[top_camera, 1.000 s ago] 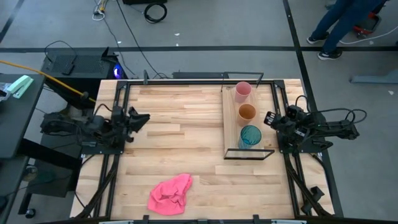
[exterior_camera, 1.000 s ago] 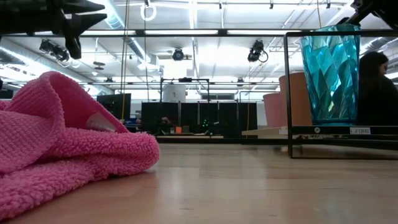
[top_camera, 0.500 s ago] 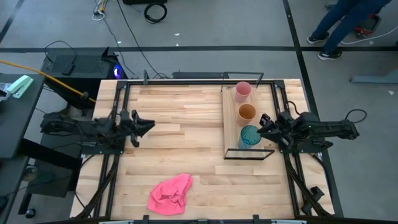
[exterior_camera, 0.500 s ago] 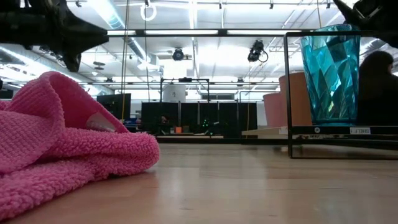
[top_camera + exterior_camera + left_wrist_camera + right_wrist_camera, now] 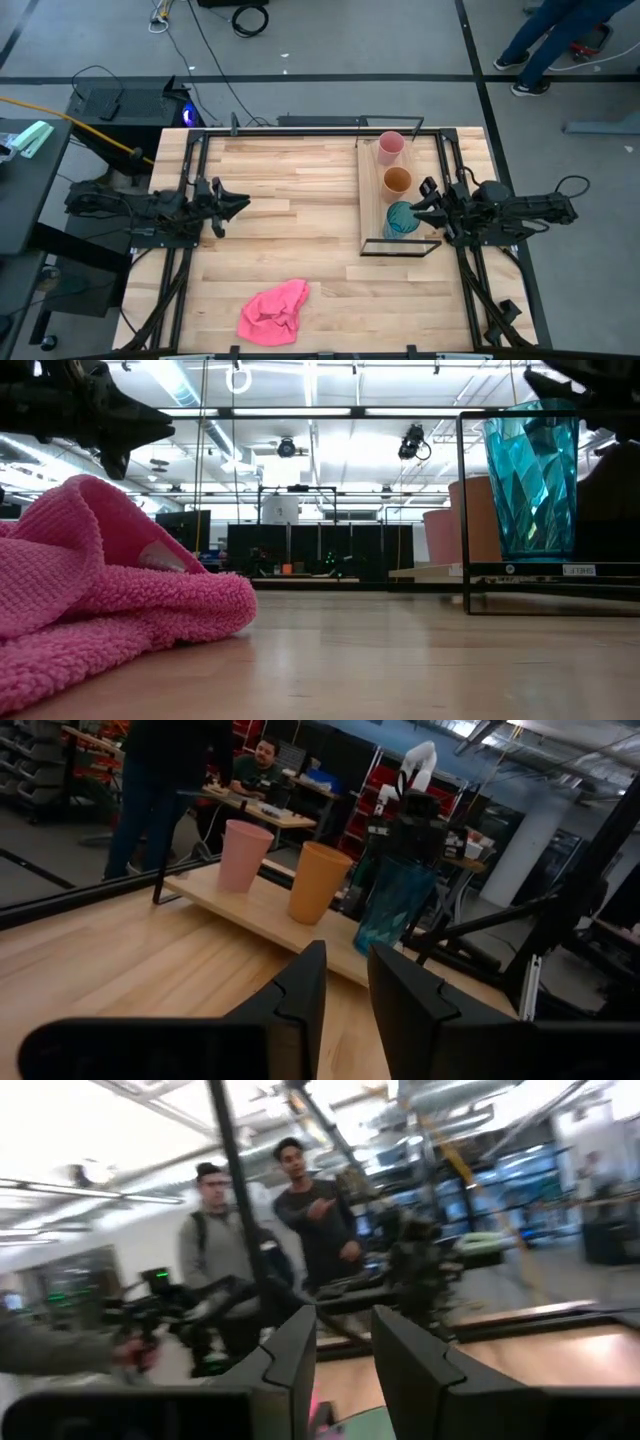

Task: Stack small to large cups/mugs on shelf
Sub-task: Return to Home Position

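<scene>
The shelf point(image 5: 372, 200), a pale board in a black wire frame, lies on the right of the table. Three tumblers stand on it in a row: pink point(image 5: 391, 146) farthest, orange point(image 5: 398, 181) in the middle, teal point(image 5: 402, 219) nearest. They also show in the left wrist view: pink point(image 5: 244, 855), orange point(image 5: 318, 882), teal point(image 5: 392, 905). My right gripper point(image 5: 420, 203) hovers at the shelf's right side, just beside the teal and orange tumblers, narrowly open and empty. My left gripper point(image 5: 243, 203) hovers over the table's left part, narrowly open and empty, pointing toward the shelf.
A crumpled pink cloth point(image 5: 274, 312) lies near the table's front edge, left of the middle; it fills the left of the low view point(image 5: 100, 600). Bare tabletop lies between my left gripper and the shelf. People stand in the room beyond the table.
My right gripper has moved a little toward the table's left, still at the shelf's right side beside the teal and orange tumblers. My left gripper has moved a little toward the table's right and near edge. The tumblers and the cloth have stayed where they were.
</scene>
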You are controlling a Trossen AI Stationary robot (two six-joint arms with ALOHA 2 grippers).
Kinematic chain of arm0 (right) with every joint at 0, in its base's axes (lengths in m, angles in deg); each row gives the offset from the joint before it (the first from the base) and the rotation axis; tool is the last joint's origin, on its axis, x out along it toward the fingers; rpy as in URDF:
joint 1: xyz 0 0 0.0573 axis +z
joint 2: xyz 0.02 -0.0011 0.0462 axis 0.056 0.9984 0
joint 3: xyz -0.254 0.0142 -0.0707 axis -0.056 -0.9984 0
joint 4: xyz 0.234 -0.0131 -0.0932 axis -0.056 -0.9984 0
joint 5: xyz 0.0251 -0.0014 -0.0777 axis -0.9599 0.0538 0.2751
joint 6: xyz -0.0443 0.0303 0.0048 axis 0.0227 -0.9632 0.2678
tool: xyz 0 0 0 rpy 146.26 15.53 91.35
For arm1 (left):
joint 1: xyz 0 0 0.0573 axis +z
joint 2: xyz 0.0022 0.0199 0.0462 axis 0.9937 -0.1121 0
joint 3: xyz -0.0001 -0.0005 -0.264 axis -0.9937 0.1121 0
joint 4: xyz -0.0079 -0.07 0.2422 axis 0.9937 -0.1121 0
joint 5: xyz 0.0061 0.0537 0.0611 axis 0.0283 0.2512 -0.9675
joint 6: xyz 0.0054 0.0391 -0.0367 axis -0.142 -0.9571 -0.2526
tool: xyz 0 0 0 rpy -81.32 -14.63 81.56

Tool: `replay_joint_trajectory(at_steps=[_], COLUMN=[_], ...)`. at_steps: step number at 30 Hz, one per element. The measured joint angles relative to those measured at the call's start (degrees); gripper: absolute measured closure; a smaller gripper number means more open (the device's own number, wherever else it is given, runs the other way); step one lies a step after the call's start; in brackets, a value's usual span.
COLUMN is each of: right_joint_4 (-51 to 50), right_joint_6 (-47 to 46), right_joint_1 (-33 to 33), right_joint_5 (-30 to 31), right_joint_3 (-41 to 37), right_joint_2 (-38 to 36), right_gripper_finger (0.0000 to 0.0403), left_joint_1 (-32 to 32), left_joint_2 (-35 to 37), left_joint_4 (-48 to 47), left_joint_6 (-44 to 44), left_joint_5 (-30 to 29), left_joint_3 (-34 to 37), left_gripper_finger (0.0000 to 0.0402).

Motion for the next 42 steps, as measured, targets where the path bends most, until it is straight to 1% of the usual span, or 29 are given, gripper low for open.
replay_joint_trajectory(at_steps=[3,6,9,12,14,20,24,26,34,38,42], right_joint_4=[0.00,0.04,0.04,0.07,0.09,1.18,2.78,2.79,2.65,2.10,-3.75], right_joint_6=[2.24,7.27,11.69,13.15,13.96,14.64,13.55,13.06,11.15,11.13,9.75], right_joint_1=[0.00,0.00,-0.02,-0.51,-1.91,-9.49,-15.99,-19.47,-32.46,-37.03,-41.55], right_joint_5=[4.74,10.78,19.25,28.76,32.55,32.80,32.54,31.13,21.68,20.02,19.84], right_joint_3=[0.00,0.00,0.00,0.00,0.00,0.02,0.04,0.04,0.04,0.04,0.04], right_joint_2=[0.00,0.00,0.00,0.00,0.00,0.00,0.00,0.00,0.02,0.02,0.02], right_gripper_finger=[0.0295,0.0295,0.0295,0.0295,0.0295,0.0295,0.0295,0.0295,0.0295,0.0295,0.0295], left_joint_1=[0.00,0.00,0.00,0.00,0.00,0.00,0.00,0.00,0.00,0.00,0.00], left_joint_2=[0.00,-0.01,0.00,0.00,0.00,0.00,0.00,0.00,0.00,0.00,0.00], left_joint_4=[-0.81,-1.26,-1.24,-1.26,-1.47,-1.63,-2.09,-2.29,-2.39,-2.39,-2.39], left_joint_6=[0.00,0.00,0.00,0.00,0.00,0.02,0.04,0.05,0.17,0.17,0.14], left_joint_5=[0.00,0.00,0.00,0.00,0.00,0.00,0.00,0.00,0.00,0.00,0.00], left_joint_3=[-0.01,0.00,-0.01,-0.01,-0.01,-0.01,-0.01,-0.01,-0.01,-0.01,-0.01], left_gripper_finger=[0.0320,0.0321,0.0318,0.0314,0.0312,0.0312,0.0316,0.0319,0.0312,0.0312,0.0317])
